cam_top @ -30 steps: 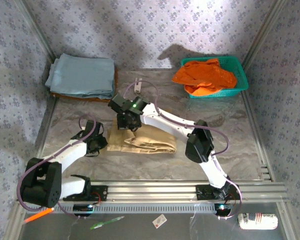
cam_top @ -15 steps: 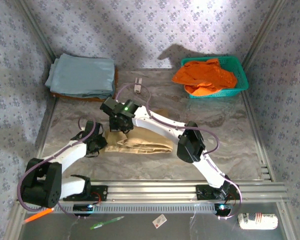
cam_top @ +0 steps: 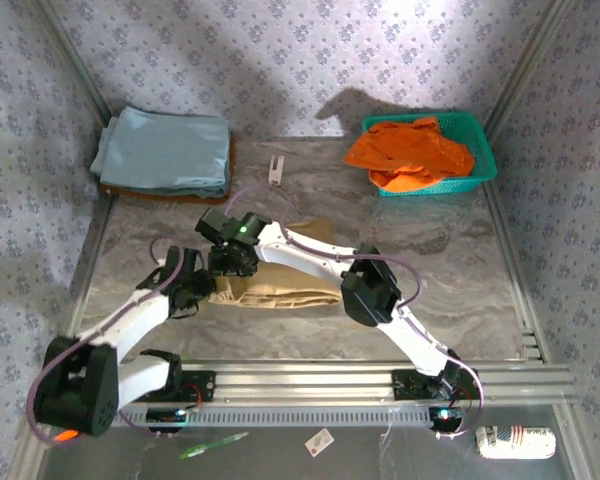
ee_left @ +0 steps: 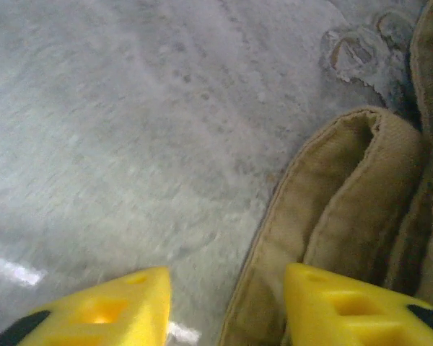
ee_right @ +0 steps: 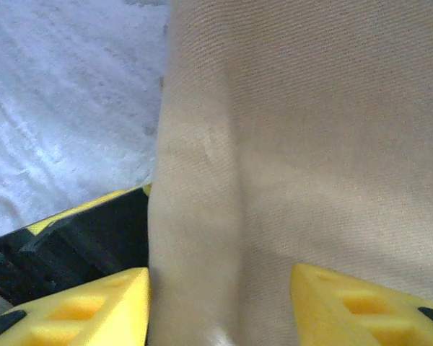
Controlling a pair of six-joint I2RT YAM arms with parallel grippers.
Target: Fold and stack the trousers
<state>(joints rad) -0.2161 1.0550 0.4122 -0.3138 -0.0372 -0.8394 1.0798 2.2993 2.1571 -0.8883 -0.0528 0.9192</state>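
Trousers (cam_top: 290, 290) lie folded in a flat tan bundle on the marbled table (cam_top: 460, 270), left of centre, near the arms. I see my right gripper (ee_right: 220, 277) spread wide just above the cloth's left end. My left gripper (ee_left: 225, 280) is parted too, one finger at the folded edge.

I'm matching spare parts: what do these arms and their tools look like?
Both the left arm and right arm have white links, black joints and looping purple cables. A green light glows on the right arm's wrist. The left tool and right tool have yellow wedge-shaped fingers with rectangular recesses.
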